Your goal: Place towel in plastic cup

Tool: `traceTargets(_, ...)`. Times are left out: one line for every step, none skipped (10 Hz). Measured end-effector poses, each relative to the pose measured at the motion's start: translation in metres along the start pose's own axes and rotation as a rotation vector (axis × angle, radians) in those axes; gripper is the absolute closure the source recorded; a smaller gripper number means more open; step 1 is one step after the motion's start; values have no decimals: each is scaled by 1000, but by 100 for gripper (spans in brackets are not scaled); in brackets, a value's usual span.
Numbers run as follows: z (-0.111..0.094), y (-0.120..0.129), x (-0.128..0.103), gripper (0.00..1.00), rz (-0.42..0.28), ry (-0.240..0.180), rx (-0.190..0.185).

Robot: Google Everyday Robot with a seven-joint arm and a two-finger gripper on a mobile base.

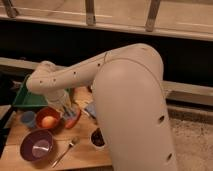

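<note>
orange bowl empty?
No, a round yellowish item sits in the orange bowl, with the end effector well above the table just to the bowl's right.

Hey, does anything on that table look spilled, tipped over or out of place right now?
Nothing stands out. The purple bowl, orange bowl and plastic cup all sit upright, and no spill shows on the table. The gripper, shut, is raised well above the table, to the right of the orange bowl.
</note>
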Motion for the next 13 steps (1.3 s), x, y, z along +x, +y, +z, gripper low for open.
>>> traceTargets(-10, 12, -12, 100, -27, -35, -10)
traceTargets(-25, 31, -26, 100, -68, -80, -36)
traceTargets(-25, 31, -27, 100, -71, -82, -35)
traceTargets(-25, 28, -27, 100, -67, -80, -32)
traceTargets(-25, 28, -26, 100, -69, -79, -31)
traceTargets(-25, 30, -27, 100, -72, -79, -32)
traceTargets(-25, 30, -27, 100, -71, -80, -33)
traceTargets(-25, 29, -27, 100, -69, -80, -33)
traceTargets(-25, 29, -27, 100, -70, -82, -35)
traceTargets(-22, 32, -29, 100, -83, -86, -36)
traceTargets(-19, 39, -33, 100, -102, -91, -42)
traceTargets(-17, 50, -42, 100, -126, -101, -49)
traceTargets(-15, 65, -55, 100, -156, -111, -59)
